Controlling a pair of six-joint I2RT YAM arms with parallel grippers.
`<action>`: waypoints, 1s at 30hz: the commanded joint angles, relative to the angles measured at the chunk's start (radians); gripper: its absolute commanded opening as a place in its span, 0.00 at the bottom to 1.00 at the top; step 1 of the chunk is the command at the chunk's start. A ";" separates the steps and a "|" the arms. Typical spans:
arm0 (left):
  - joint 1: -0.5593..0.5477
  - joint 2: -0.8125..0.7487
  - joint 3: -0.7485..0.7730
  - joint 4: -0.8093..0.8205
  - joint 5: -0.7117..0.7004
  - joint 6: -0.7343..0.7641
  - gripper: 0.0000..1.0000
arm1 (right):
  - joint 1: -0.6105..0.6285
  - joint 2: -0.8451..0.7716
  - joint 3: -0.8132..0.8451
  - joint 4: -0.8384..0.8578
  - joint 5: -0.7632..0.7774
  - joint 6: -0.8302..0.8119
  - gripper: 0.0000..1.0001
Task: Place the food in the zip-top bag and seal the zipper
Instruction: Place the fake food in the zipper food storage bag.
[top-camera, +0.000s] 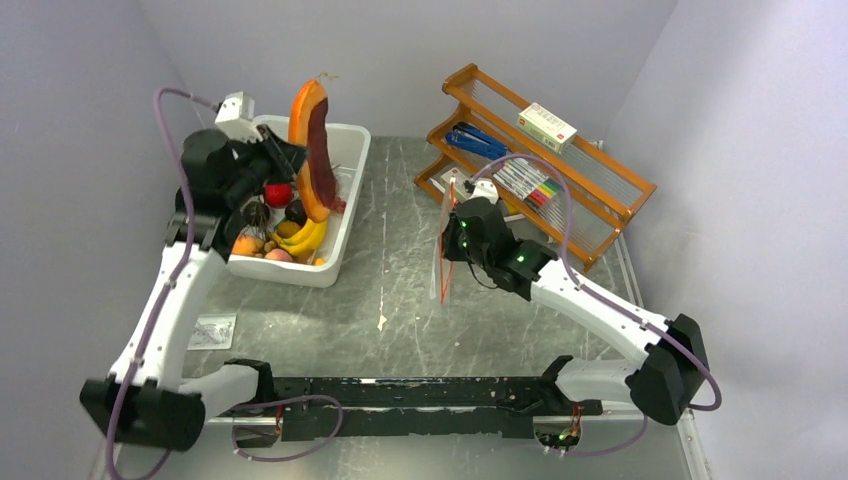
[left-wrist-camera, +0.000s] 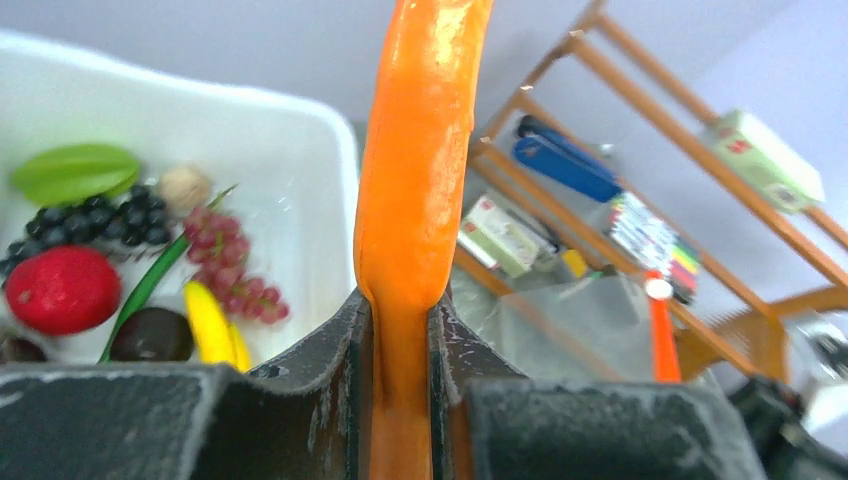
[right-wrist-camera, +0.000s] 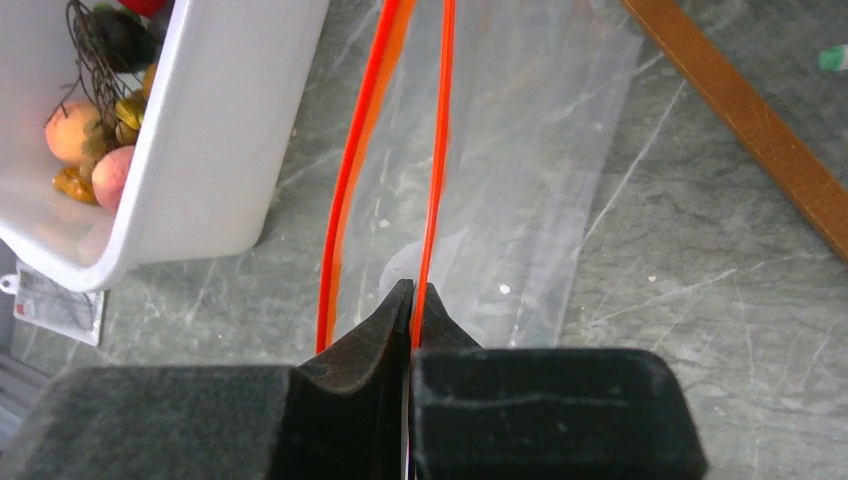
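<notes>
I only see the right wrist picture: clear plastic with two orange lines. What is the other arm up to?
Observer: The left tool is shut on the orange-rimmed slab, holding it upright above the white bin.
Operator: And my plastic thing, is it lying down?
Observer: No. From above, the zip-top bag hangs edge-on from the right tool.
Operator: That brown bar on my right?
Observer: A wooden rack; it holds coloured markers.

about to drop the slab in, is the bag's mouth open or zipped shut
Open: in the right wrist view the zip-top bag's two orange-red zipper strips stand apart, the right gripper pinching only one.
</notes>
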 joint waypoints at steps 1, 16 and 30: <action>0.006 -0.167 -0.182 0.378 0.209 -0.027 0.07 | -0.002 0.036 0.076 -0.010 0.056 0.109 0.00; -0.005 -0.351 -0.628 1.229 0.375 -0.524 0.07 | 0.046 0.236 0.326 -0.157 0.070 0.375 0.00; -0.028 -0.436 -0.567 0.686 0.094 -0.372 0.07 | 0.050 0.295 0.484 -0.353 0.013 -0.304 0.00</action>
